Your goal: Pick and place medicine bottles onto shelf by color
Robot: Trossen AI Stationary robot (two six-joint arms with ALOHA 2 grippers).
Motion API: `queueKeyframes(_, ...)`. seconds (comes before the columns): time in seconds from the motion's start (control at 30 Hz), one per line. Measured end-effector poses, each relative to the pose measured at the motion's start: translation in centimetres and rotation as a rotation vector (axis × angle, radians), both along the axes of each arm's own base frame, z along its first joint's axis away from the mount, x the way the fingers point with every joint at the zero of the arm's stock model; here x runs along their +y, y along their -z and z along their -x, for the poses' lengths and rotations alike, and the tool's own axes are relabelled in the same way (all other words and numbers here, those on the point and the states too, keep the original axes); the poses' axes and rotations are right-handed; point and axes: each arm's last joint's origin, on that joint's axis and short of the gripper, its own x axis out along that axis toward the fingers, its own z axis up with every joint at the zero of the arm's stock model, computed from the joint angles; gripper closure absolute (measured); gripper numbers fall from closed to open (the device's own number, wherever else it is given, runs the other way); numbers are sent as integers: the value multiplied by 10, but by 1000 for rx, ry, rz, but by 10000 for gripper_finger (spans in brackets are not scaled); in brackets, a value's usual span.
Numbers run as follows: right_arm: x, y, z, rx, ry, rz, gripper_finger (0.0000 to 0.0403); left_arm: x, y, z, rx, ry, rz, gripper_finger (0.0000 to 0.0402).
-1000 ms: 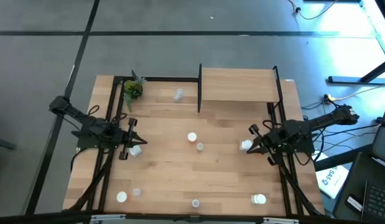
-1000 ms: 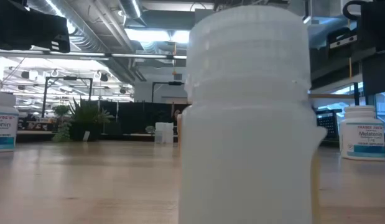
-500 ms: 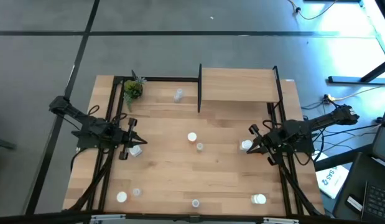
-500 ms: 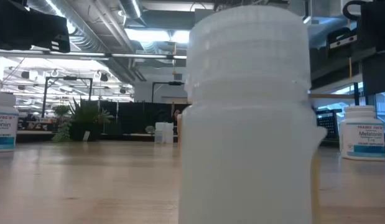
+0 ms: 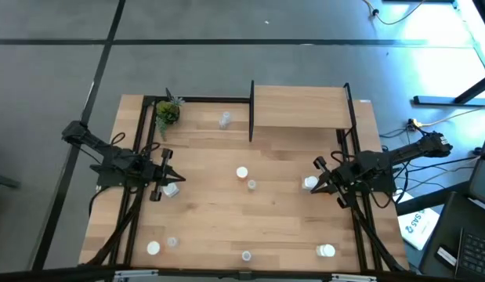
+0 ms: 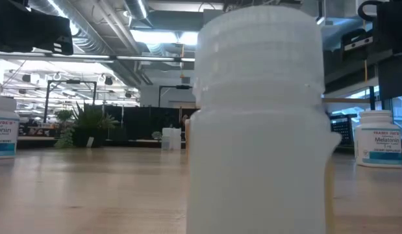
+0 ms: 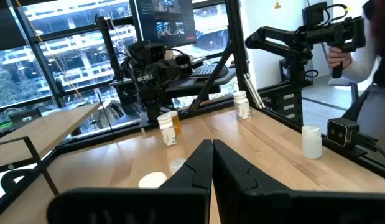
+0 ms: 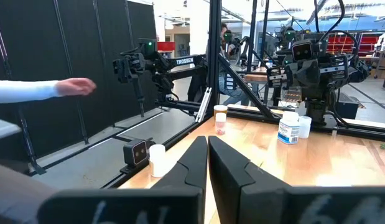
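Observation:
My left gripper [image 5: 173, 175] is shut and empty at the table's left; its shut fingers show in the left wrist view [image 7: 211, 149]. A white bottle [image 5: 171, 189] lies just beside it. My right gripper [image 5: 316, 177] is shut and empty at the right, also seen in its wrist view [image 8: 207, 144], next to a white bottle [image 5: 309, 182]. A white bottle [image 5: 241, 172] and an orange bottle [image 5: 251, 185] stand mid-table. A clear bottle [image 5: 225, 120] stands at the far side, left of the shelf [image 5: 301, 107]. Several more bottles [image 5: 153, 247] stand along the near edge.
A small green plant [image 5: 167, 112] stands at the far left corner. Black frame posts [image 5: 251, 110] flank the shelf. One white bottle [image 6: 259, 117] stands right before the low camera. A person's hand [image 8: 74, 87] shows beyond the table in the right wrist view.

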Motion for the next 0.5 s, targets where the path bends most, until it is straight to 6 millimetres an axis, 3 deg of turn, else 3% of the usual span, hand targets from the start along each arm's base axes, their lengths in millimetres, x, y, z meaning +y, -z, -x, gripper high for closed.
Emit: queueKeyframes(0.5, 0, 0, 0, -55, 9, 94, 384, 0, -2, 0, -21, -12, 9, 401)
